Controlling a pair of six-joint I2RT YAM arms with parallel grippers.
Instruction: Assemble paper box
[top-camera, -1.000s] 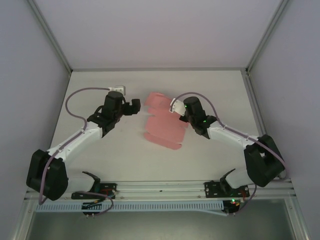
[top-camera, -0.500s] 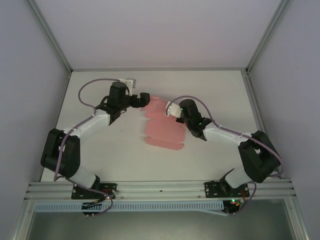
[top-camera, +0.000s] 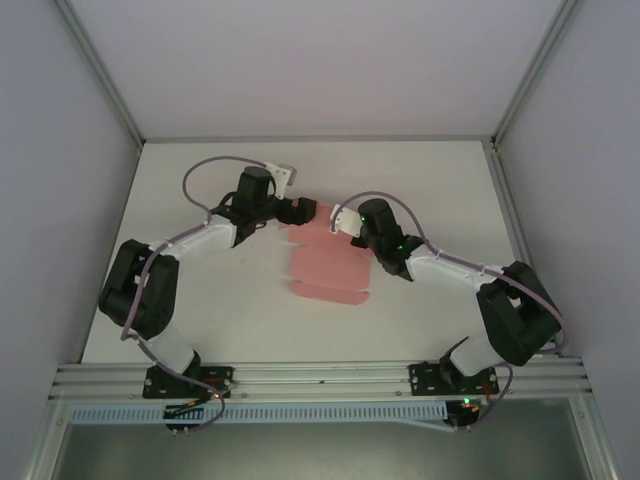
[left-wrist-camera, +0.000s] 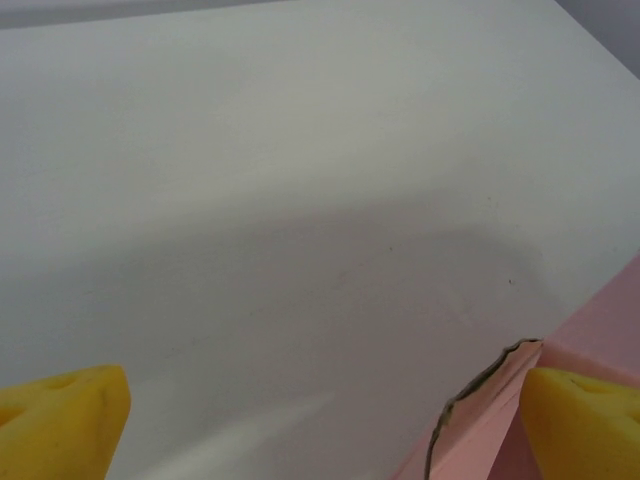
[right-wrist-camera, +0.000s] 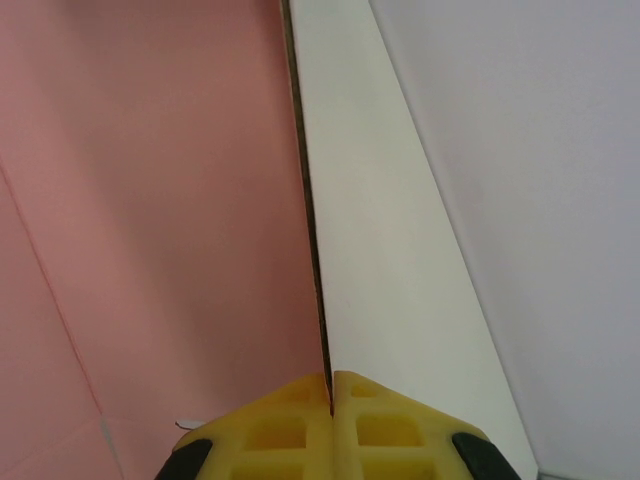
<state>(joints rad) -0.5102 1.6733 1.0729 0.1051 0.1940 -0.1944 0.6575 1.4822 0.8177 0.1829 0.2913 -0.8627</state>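
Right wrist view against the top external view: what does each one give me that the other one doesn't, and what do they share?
The right wrist view adds close detail: the right gripper's yellow pads pressed shut on the edge of the pink thin-card paper box sheet. The top external view adds both arms, the left gripper at the sheet's far left corner, and the sheet's whole flat outline with its flaps. Shared: the pink sheet and the white table.

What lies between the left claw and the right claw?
The far end of the pink paper box lies in that gap in the top external view; the left claw is open at one edge, the right claw shut on the other.
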